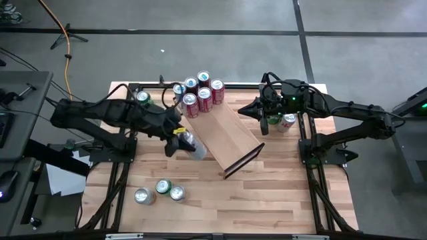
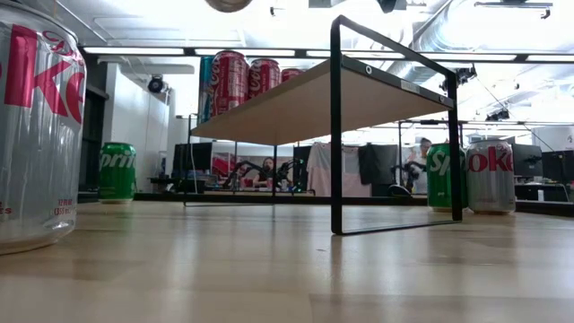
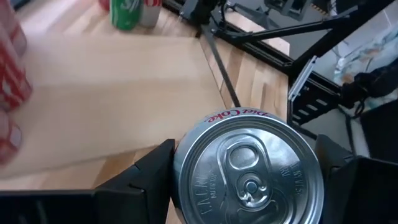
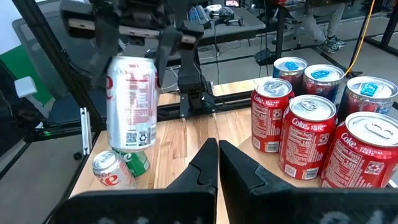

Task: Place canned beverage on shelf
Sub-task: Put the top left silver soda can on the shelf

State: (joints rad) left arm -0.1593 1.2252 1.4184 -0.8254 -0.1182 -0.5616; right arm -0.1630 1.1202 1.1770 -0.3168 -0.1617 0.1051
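overhead, tabletop-level, two wrist views, shelf shared

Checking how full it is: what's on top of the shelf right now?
A cluster of red Coke cans and three blue-topped cans stand at one end of the shelf; the rest of the plank shows bare.

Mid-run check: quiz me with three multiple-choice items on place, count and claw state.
1. The red cola cans stand: A the shelf's far end; B its near end; C under it.
2. Loose cans grouped at the tabletop's near left: A one; B three; C five.
3. The left claw is: A open, empty; B shut on a silver Diet Coke can; C out of view.

A: the red cola cans crowd the far end of the pale-wood shelf.
B: three loose cans show.
B: the left claw grips the silver Diet Coke can; the right claw is shut, empty.
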